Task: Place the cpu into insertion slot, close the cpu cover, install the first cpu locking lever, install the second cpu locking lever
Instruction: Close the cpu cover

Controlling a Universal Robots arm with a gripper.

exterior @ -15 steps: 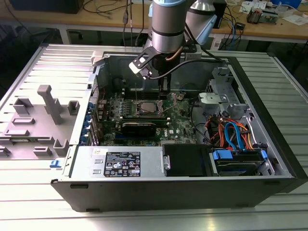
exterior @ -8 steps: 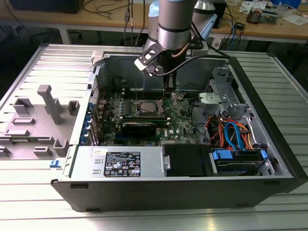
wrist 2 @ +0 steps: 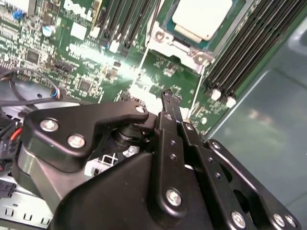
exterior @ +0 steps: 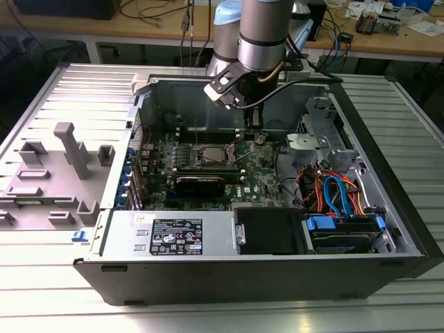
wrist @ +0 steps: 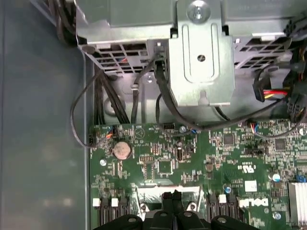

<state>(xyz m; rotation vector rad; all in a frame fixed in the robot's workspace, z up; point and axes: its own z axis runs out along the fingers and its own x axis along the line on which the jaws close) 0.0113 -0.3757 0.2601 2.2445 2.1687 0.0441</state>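
Note:
The cpu (wrist 2: 201, 17), a pale silver square, lies in the insertion slot (exterior: 210, 156) on the green board inside the open computer case. The cpu cover (wrist 2: 178, 45), a shiny metal frame, lies around the chip; whether it is latched I cannot tell. A thin metal lever (exterior: 195, 132) stands up beside the socket in the exterior view. My gripper (exterior: 255, 135) hangs over the board, to the exterior view's right of the socket and apart from it. In both wrist views the black fingers (wrist 2: 168, 103) (wrist: 175, 196) are pressed together with nothing between them.
Long black memory slots (wrist 2: 249, 43) flank the socket. A silver drive cage (wrist: 201, 62) with black cables, a coin battery (wrist: 122, 150), a black drive box (exterior: 267, 229) and orange and blue cables (exterior: 333, 194) crowd the case. Grey fixtures (exterior: 69, 149) stand outside it.

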